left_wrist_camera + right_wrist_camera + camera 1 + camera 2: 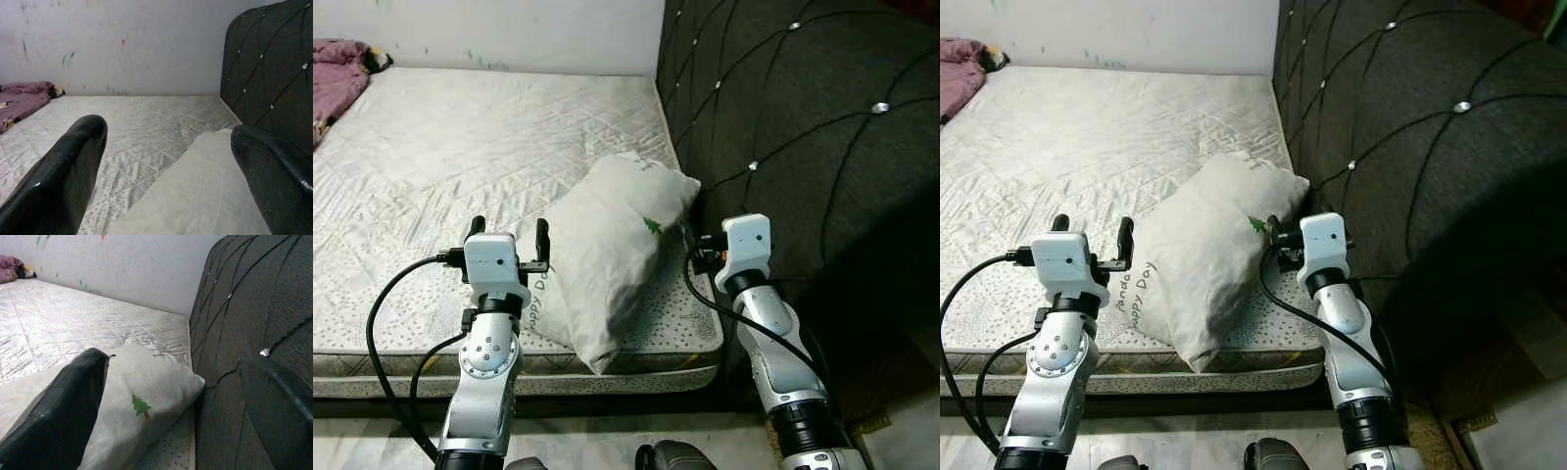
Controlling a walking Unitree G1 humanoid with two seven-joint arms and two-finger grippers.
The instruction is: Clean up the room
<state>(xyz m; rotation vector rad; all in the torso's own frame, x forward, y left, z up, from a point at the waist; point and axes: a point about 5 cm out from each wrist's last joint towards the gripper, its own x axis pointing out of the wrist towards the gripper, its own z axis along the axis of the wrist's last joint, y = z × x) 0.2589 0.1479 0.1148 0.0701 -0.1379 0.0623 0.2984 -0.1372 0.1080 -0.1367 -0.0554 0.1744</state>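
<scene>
Here: pillow (607,250) lies askew at the mattress (460,147) near corner, its far end just beside the dark headboard (803,117), its near end overhanging the bed edge. Probably the item to straighten. Left gripper (509,235) hovers at its left flank, fingers spread wide, empty. Right gripper (171,396) sits between pillow and headboard, also spread wide, empty. Arms bracket the pillow, likely for a two-sided lift. Purple cloth (337,73) bunched at the far corner.
</scene>
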